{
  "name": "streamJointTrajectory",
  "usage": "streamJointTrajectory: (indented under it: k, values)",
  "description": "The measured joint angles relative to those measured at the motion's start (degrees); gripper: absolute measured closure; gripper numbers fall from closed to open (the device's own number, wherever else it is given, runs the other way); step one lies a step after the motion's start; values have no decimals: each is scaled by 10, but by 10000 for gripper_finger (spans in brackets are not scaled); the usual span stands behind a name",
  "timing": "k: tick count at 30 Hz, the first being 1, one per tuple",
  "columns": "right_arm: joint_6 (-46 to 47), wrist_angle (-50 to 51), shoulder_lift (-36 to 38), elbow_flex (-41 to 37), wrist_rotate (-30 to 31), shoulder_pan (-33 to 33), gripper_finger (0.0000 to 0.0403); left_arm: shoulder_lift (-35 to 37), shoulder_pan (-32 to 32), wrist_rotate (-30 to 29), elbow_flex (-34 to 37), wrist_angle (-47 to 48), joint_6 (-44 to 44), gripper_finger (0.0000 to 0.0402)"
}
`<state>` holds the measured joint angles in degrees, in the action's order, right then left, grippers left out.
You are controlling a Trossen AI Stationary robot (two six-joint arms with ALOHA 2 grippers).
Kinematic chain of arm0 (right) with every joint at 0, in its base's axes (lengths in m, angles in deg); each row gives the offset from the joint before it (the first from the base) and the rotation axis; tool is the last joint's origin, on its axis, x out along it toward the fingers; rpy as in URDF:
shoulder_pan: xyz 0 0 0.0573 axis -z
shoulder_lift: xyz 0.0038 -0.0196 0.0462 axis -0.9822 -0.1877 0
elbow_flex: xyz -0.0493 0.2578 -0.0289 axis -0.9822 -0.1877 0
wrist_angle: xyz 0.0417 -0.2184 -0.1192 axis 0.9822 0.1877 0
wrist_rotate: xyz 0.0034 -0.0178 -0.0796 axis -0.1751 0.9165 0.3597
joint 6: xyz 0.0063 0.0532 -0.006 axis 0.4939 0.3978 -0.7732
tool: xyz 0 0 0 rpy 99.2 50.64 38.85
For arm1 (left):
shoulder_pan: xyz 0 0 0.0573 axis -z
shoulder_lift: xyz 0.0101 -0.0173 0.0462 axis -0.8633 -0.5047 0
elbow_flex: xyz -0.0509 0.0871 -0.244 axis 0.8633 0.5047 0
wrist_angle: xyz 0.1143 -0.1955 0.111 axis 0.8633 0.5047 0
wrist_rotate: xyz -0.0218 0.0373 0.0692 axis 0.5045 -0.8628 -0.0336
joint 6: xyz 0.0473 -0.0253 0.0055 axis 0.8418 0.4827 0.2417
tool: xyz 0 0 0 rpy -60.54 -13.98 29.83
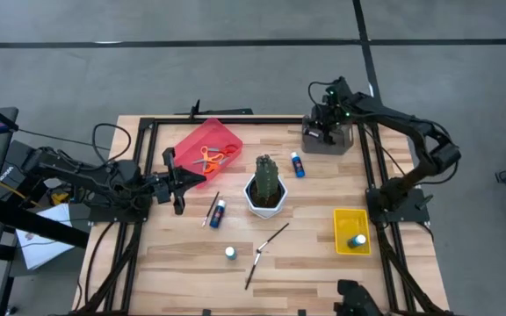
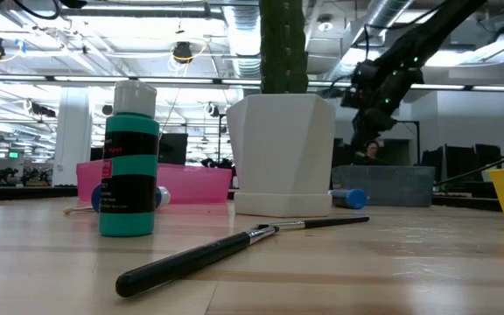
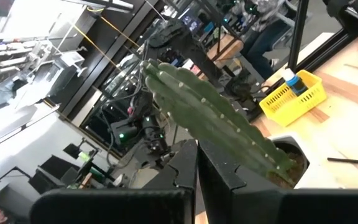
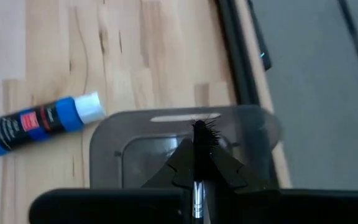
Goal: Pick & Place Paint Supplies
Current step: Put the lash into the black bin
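A: Where's the paint stuff rn?

B: Spread out. One paintbrush is pinched in the right gripper, bristles fwd, right over the gray bin at the far right corner of the table. Jaws clamped tight on the brush; handle's hidden between the fingers, only the metal ferrule and dark tuft show.

A: Bottles?

B: Blue w/ white caps. One lying bottle flat just beside the gray bin, cap toward it. Another bottle by the pot lies left of the cactus, w/ a thin brush alongside. An upright bottle stands nearer the front edge; up close its body looks teal w/ a black label. A fourth, the binned bottle, sits in the yellow basket. Label text too small to read.

A: Scissors?

B: Orange-handled scissors in the red tray, blades hard to make out. Two more crossed brushes lie on bare wood in front of the white pot.

A: Left arm?

B: Left gripper stretched out high along the left side, tip next to the red tray, fingers pressed together, nothing in them. Its cam mostly sees the cactus, the pot half cut off.

A: Right arm's pose?

B: Reaches from the right side, elbow bent outward, wrist folded down over the gray bin. Bin's inside is mostly blocked by the gripper.
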<state>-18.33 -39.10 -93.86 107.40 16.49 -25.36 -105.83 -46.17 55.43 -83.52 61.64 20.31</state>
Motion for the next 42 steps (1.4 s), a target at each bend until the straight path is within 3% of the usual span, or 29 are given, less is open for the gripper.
streamJointTrajectory:
  k: [12,17,22,28,33,38,42]
  values:
    - [-5,16,-64,0,41,-29,393,0,0,0,0,0,0,395]
    - [-4,37,-63,0,42,-36,366,0,0,0,0,0,0,395]
    - [-4,59,-63,0,41,-43,394,0,0,0,0,0,0,395]
    - [6,53,-63,0,41,-42,372,0,0,0,0,0,0,395]
    - [-12,81,-63,0,27,-47,395,0,0,0,0,0,-1,395]
    - [-12,82,-63,0,25,-48,380,0,0,0,0,2,-1,395]
    - [-22,100,-63,0,9,-50,393,0,0,0,0,2,-1,395]
